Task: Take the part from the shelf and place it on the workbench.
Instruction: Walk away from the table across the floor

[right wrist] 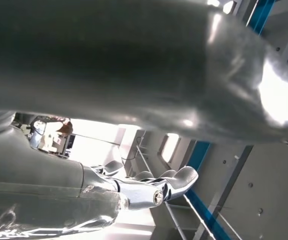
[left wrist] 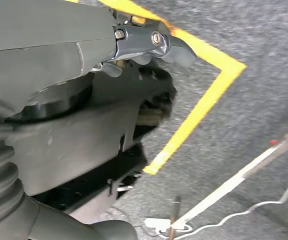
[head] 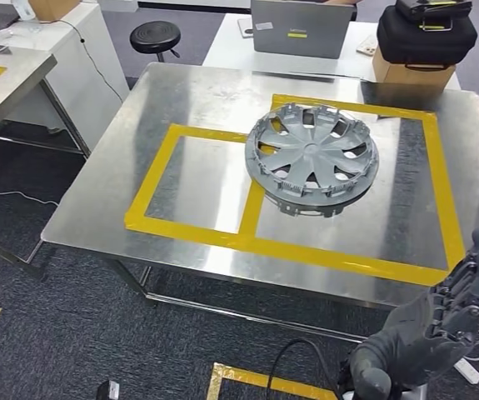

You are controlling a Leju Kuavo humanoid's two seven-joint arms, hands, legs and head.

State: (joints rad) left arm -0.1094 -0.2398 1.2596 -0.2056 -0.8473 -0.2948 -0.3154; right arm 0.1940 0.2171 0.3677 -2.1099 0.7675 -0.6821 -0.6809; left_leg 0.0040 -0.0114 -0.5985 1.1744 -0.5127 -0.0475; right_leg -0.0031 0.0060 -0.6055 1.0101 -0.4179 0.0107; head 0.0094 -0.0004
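Hovering at the lower right of the head view, my right hand (head: 441,329) holds nothing; its fingers are loosely spread and apart, palm turned up, just off the near edge of the workbench (head: 98,208). My left hand (left wrist: 150,45) hangs low over the carpet, and in the left wrist view its fingers look extended with nothing between them, above one corner of yellow floor tape (left wrist: 195,107).

Further up, near the middle of the frame, the part (head: 311,157), a grey hubcap, lies on the steel top. It straddles the yellow tape (head: 161,171) divider between the two marked rectangles, sitting mostly in the right one, and it looks slightly tilted rather than flat. I judge the placing as good as done.

What could go wrong: as I draw my right hand away, a raised finger could clip the bench edge and jolt the table, and a tilted hubcap might rock or slide further off its rectangle. A cable (head: 286,362) loops on the floor at the lower middle, close to my feet, so a careless step back could snag it.

Counting: one hubcap, two taped rectangles, one black stool (head: 155,35) at the upper left, one laptop (head: 299,27) and one black case (head: 426,33) along the top.
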